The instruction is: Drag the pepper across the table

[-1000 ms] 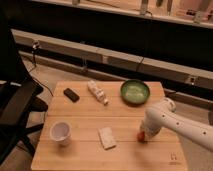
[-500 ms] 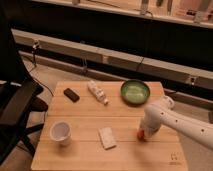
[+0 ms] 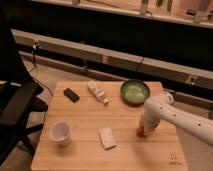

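The light wooden table (image 3: 90, 150) fills the lower middle of the camera view. My white arm comes in from the right, and its gripper (image 3: 143, 129) points down onto the table's right part, below the green bowl (image 3: 135, 91). A small bit of red-orange pepper (image 3: 140, 133) shows at the gripper's tip, on the tabletop. The rest of the pepper is hidden by the gripper.
A white rectangular block (image 3: 106, 137) lies left of the gripper. A white cup (image 3: 60, 133) stands front left. A small bottle (image 3: 97, 92) lies at the back middle, and a dark flat object (image 3: 71, 94) lies at the back left. A black chair (image 3: 15, 110) stands left of the table.
The gripper has shifted slightly back along the table with the pepper at its tip. Nothing else has moved.
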